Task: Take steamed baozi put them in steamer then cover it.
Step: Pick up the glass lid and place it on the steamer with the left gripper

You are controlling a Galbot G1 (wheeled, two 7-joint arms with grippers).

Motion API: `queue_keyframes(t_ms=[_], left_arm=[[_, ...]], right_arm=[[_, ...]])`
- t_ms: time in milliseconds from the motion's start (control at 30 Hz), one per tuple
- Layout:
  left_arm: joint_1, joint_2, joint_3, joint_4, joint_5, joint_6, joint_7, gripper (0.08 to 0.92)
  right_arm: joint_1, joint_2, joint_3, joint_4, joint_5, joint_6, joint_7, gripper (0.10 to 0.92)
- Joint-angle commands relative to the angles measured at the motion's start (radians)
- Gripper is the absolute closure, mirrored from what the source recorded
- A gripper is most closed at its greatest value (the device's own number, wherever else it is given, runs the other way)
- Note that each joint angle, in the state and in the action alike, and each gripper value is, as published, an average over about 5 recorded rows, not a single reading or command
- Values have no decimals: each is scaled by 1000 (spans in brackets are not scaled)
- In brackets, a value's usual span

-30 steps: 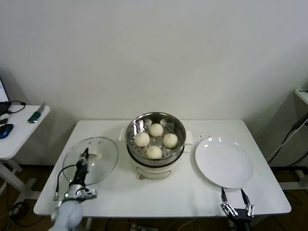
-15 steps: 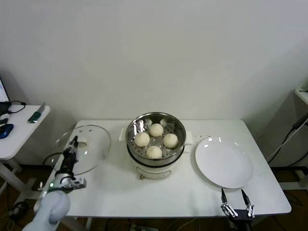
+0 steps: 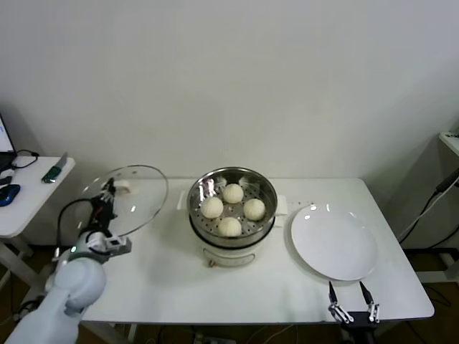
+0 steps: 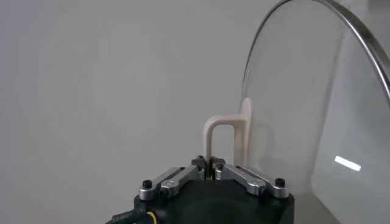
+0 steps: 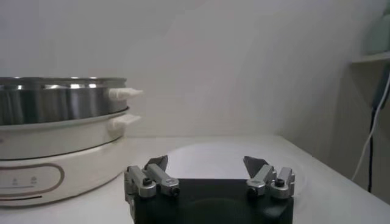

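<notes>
Four cream-white baozi (image 3: 229, 226) lie in the shiny steel steamer (image 3: 262, 218), which sits on its cream-white pot base at the table's middle. My left gripper (image 3: 107, 202) is shut on the cream handle (image 4: 226, 140) of the clear glass cover (image 3: 136, 197) and holds it lifted and tilted above the table's left end, left of the steamer. In the left wrist view the gripper (image 4: 210, 165) pinches the handle's leg, with the glass (image 4: 329, 115) beside it. My right gripper (image 3: 352, 309) is open and empty at the table's front edge, below the white plate; in its wrist view (image 5: 207, 163) the steamer (image 5: 61, 100) stands apart from it.
A flat white plate (image 3: 333, 240) lies right of the steamer. A small side table (image 3: 29, 201) with a mouse, cables and a green-handled tool stands at the far left. A wall rises close behind the table. A cabinet edge shows at far right.
My left gripper has lifted the cover off the table, swinging it up and to the left while tilting it. The right arm has not moved.
</notes>
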Motion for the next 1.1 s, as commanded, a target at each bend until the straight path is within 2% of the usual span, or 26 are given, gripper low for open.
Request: queue_keyframes(t_ms=[33,367,567,1100], left_arm=[[-163,-55,230,-142,55,270,167,863],[-296,-257,371,-84,333,302,280,863],[-331,-389,439,-26,467,293,303,863],[-340,-602,540,116,666,296,319,863]], right_arm=[[2,10,3,28,-91,-24,2,203],[14,12,5,19,-101,-7,0,203],[14,7,10,13,-97,10,-2,203],[0,-19,10,-6,-56,45,0,203]])
